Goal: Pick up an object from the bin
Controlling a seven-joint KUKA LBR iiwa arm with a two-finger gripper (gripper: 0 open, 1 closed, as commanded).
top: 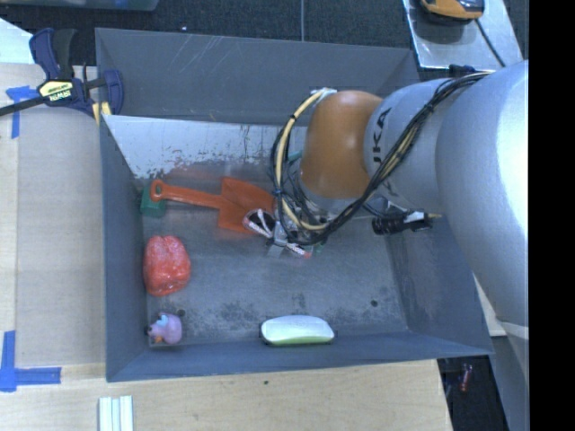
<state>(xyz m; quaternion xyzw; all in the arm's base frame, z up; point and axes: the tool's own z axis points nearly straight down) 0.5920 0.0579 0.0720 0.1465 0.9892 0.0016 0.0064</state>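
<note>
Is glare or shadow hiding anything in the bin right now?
Camera view: pale glare washes the bin's far wall; the arm shades the floor round the gripper and part of the orange scoop; the red lump, pink toy and white oval lie clear of both.

Scuffed matt metal bin (359, 281) holds a smooth plastic shovel (193, 197).

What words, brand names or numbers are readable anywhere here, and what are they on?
"KU": dark letters on the silver arm, near its orange cover; the rest of the word cannot be made out.
No writing shows on the orange shovel, red lump, pink toy or white and green bar.
</note>
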